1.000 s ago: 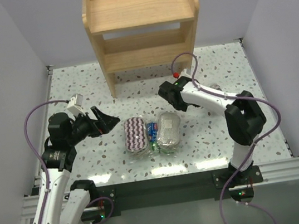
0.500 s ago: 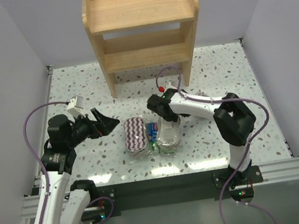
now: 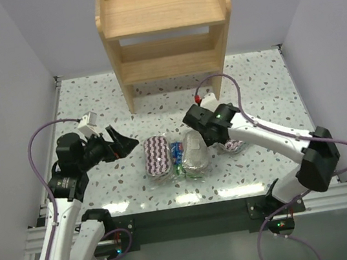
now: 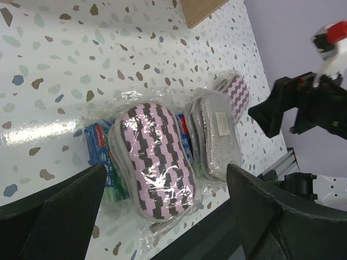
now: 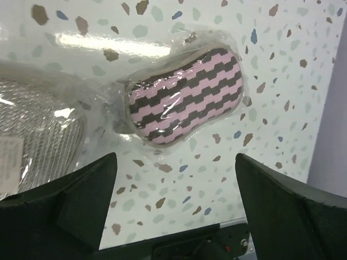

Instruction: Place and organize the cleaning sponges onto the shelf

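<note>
**Wide open, nothing gripped**

From above: shelf at the back of the bench, sponges bunched mid-bench. Left wrist: left hand spread wide, empty, a zigzag pad ahead. Right wrist: right hand gaping, empty, above a second pad.

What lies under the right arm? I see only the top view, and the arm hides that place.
Observer: A purple zigzag sponge in clear wrap lies flat on the table there.
Operator: Is the right hand holding it?
Observer: No. The right wrist view shows the hand open, the sponge lying free beyond its fingertips.
Operator: Is the grey pad in the middle plain?
Observer: No, the left wrist view shows a pale rectangular label on it.
</note>
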You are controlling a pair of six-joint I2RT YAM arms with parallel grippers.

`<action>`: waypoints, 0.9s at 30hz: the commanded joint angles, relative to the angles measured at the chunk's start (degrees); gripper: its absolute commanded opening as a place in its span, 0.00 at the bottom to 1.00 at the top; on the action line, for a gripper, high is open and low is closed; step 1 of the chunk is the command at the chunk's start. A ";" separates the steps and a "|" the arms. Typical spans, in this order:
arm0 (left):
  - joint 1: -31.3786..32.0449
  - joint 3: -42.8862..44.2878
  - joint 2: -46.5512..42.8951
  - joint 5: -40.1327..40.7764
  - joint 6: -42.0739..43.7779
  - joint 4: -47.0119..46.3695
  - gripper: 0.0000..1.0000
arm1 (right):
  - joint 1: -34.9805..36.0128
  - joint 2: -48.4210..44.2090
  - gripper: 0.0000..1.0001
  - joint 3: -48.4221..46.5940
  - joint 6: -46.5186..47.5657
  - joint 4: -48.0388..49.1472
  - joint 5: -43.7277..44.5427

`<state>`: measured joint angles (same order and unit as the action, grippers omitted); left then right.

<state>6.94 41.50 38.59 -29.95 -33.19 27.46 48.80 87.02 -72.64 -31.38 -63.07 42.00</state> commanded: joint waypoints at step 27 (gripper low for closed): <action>0.27 1.13 1.23 -0.02 0.67 -0.75 0.98 | -0.19 -25.94 0.65 31.95 -28.48 41.54 -37.26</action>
<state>6.94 41.50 40.12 -29.80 -33.28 27.49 48.69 61.98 -40.86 -55.22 -25.82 2.42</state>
